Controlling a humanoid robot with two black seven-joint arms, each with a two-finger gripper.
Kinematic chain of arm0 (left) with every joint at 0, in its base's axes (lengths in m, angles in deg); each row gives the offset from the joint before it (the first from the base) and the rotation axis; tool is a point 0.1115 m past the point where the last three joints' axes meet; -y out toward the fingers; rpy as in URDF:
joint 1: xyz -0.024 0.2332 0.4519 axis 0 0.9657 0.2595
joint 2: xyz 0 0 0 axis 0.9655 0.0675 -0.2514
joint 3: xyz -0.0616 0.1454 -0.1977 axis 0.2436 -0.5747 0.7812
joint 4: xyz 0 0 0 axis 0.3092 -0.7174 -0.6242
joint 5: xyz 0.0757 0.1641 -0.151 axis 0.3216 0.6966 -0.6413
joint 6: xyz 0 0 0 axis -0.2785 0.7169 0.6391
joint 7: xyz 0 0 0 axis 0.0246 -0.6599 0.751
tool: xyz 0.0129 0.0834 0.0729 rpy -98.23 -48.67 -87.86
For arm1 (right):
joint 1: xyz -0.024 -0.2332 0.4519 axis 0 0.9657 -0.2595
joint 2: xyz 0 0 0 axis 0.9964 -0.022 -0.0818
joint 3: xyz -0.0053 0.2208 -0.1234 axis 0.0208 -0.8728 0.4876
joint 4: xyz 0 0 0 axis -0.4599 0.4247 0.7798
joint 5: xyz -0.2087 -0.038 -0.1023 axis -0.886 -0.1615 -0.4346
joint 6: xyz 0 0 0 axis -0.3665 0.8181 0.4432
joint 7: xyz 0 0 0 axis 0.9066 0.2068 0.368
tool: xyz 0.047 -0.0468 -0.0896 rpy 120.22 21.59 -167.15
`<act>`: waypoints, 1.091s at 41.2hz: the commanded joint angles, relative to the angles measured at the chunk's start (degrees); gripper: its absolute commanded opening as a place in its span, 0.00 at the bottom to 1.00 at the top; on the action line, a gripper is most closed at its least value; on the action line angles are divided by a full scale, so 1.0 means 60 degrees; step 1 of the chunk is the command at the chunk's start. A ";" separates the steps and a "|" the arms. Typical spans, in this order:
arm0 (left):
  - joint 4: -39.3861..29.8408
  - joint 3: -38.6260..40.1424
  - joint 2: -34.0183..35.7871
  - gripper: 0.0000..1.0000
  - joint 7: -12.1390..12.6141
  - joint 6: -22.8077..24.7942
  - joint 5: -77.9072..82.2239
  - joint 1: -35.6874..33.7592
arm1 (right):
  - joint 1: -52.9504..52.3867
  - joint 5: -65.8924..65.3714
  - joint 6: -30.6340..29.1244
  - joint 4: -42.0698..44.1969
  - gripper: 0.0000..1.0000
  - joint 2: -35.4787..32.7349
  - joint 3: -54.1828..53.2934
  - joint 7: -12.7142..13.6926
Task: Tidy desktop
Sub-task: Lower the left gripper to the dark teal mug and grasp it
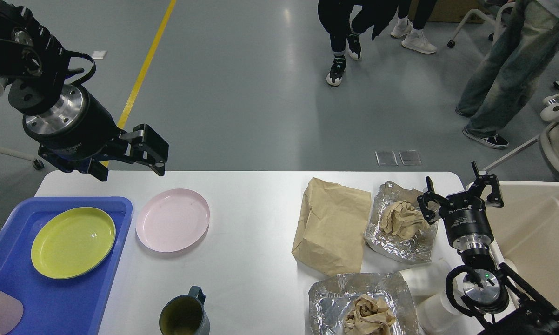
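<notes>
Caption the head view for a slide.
Left gripper above the desktop's far edge near the pink plate; right gripper, open, beside foil-wrapped trash.

Black arms, silver wrist flanges, looped cables, black fingers (151, 149)
</notes>
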 commanded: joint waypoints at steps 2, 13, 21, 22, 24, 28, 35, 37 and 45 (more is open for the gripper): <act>-0.0646 -0.0459 -0.0915 0.97 0.0039 0.0000 -0.1498 -0.0230 | 0.0008 0.0015 0.0000 0.0000 1.00 0.0000 -0.0001 0.0000; -0.0543 -0.0431 -0.1035 0.97 -0.0004 0.0570 -0.1752 0.0473 | -0.0006 0.0000 0.0000 0.0000 1.00 0.0000 -0.0001 0.0000; -0.0236 -0.0197 -0.0990 0.97 -0.0019 0.0585 -0.1752 0.1527 | 0.0008 0.0000 0.0000 -0.0015 1.00 0.0000 -0.0001 0.0000; -0.0236 -0.0109 -0.1020 0.97 -0.0019 0.0585 -0.1752 0.1659 | 0.0008 0.0015 0.0000 -0.0015 1.00 0.0000 -0.0001 0.0000; -0.0206 0.0037 -0.1049 0.97 0.0039 0.0513 -0.1752 0.2039 | 0.0008 0.0000 0.0000 -0.0015 1.00 0.0000 -0.0015 0.0000; -0.0206 0.0447 -0.1166 0.97 0.0083 0.0424 -0.1723 0.3035 | 0.0008 0.0015 0.0000 -0.0015 1.00 0.0000 -0.0001 0.0000; -0.0206 0.0800 -0.1459 0.95 0.0156 -0.0774 -0.1386 0.4500 | 0.0008 0.0015 0.0000 -0.0015 1.00 0.0000 -0.0001 0.0000; -0.0206 0.0829 -0.1474 0.95 0.0171 -0.1316 -0.1269 0.4924 | 0.0008 0.0000 0.0000 -0.0015 1.00 0.0000 -0.0001 0.0000; -0.0133 0.0873 -0.1533 0.94 0.0303 -0.2986 -0.0581 0.6214 | 0.0008 0.0000 0.0000 -0.0015 1.00 0.0000 -0.0001 0.0000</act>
